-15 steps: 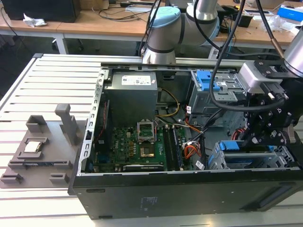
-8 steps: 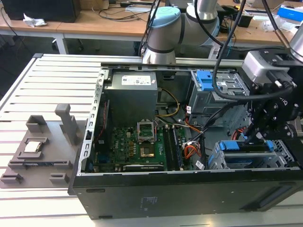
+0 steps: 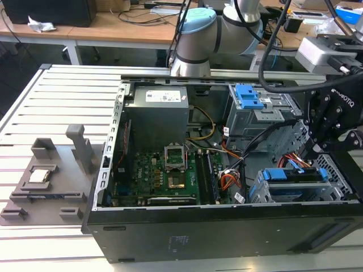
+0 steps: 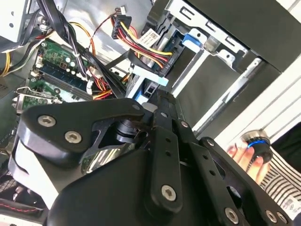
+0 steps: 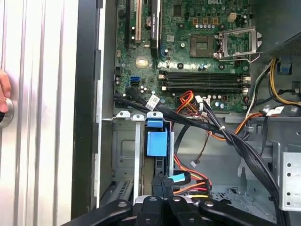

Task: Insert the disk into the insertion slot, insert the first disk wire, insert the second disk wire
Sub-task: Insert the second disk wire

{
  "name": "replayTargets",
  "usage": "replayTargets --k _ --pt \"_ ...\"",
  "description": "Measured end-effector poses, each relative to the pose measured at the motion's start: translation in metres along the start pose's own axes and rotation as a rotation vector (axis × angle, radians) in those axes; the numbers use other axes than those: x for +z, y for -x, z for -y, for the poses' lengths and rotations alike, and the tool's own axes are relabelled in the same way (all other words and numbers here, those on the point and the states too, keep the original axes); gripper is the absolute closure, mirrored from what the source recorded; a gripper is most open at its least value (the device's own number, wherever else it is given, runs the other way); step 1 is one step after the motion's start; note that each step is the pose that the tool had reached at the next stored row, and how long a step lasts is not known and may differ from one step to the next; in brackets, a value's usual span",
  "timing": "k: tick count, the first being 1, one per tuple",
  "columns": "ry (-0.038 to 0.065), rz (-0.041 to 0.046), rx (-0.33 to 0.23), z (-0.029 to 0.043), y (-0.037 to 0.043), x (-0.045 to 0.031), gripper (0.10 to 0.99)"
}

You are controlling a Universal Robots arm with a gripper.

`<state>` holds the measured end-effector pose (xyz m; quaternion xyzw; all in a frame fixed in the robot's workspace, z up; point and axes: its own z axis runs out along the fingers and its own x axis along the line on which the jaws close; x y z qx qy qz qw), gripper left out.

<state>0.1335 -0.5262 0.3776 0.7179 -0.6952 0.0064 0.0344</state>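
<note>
- Exterior view — the gripper (image 3: 317,148) hangs over the slot (image 3: 295,187) at the case's near corner on the exterior view's right; the disk (image 3: 298,174) sits inside it. A sideways slip could snag the loose wires (image 3: 229,180) beside the cage.
- Second wrist view — jaws look pinched together on a dark connector (image 4: 162,101); a tilted approach could bend it.
- First wrist view — a hand (image 5: 4,92) rests on the counter (image 5: 47,117) beside the case, close enough to be struck.
</note>
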Motion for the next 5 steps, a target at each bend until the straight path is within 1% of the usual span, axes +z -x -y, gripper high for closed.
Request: replayTargets --k 5 --pt "0.0 -0.0002 0.0 0.0 0.0 -0.0004 0.98"
